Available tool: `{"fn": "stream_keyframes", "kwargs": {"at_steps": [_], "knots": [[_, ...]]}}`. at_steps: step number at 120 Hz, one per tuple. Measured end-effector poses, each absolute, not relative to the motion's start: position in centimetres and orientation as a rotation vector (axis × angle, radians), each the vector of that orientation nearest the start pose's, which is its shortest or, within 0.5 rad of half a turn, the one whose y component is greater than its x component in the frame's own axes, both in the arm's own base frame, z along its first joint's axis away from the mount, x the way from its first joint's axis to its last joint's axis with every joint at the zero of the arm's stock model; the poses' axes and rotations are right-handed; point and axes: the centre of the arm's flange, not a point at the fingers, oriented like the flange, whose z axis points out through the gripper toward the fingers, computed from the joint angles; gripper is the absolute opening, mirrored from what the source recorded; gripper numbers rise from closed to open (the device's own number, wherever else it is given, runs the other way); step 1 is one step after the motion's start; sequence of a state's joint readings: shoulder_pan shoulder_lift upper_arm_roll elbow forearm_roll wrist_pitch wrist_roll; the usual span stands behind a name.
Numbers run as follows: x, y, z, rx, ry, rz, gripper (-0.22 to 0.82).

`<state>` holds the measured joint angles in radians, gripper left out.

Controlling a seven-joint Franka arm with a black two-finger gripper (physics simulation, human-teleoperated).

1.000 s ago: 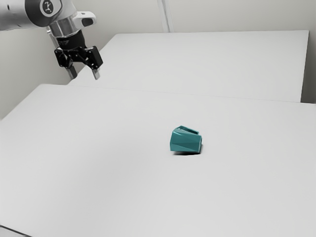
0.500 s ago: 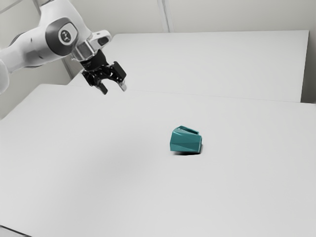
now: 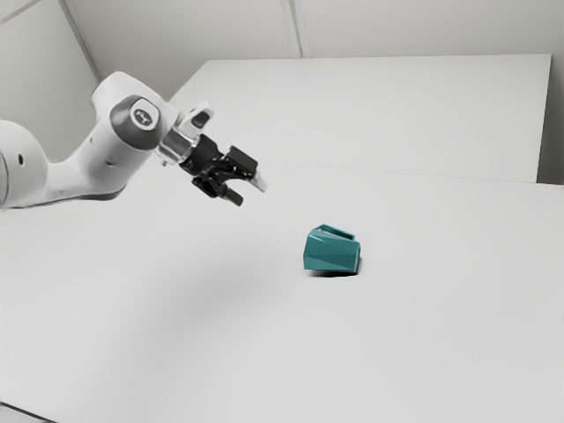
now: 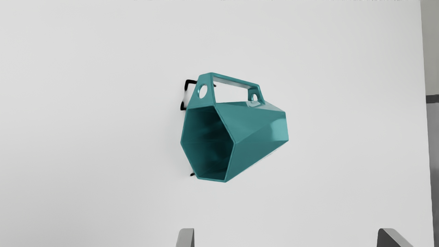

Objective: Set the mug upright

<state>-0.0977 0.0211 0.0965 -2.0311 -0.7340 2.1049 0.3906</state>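
Above the table point(image 3: 176, 344), the gripper point(image 3: 249, 193) hung spread and empty, seemingly at the reaching step, needing to near and grasp the sideways mug point(image 3: 331, 252).

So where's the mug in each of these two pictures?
Exterior view: the mug lies on its side on the table, just right of the picture's centre and slightly low.
Wrist view: it is out ahead of the open jaws, its hollow mouth showing.
Shared landmark: the mug's handle, a flat bar running along its body.
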Motion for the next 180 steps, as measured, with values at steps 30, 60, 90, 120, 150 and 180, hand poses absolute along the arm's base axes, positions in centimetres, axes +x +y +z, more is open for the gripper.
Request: {"fn": "stream_keyframes", "kwargs": {"at_steps": [30,60,90,120,150,180], "knots": [[56.2,-3.0,39.9,2.385,-0.026,0.265,0.58],[55.9,-2.8,35.3,2.281,-0.037,0.312,0.58],[56.2,-3.6,31.5,2.221,-0.095,0.352,0.58],[56.2,-5.3,29.2,2.175,-0.165,0.385,0.58],[56.2,-7.3,28.0,2.145,-0.241,0.410,0.58],[56.5,-8.7,27.6,2.132,-0.309,0.441,0.58]]}}
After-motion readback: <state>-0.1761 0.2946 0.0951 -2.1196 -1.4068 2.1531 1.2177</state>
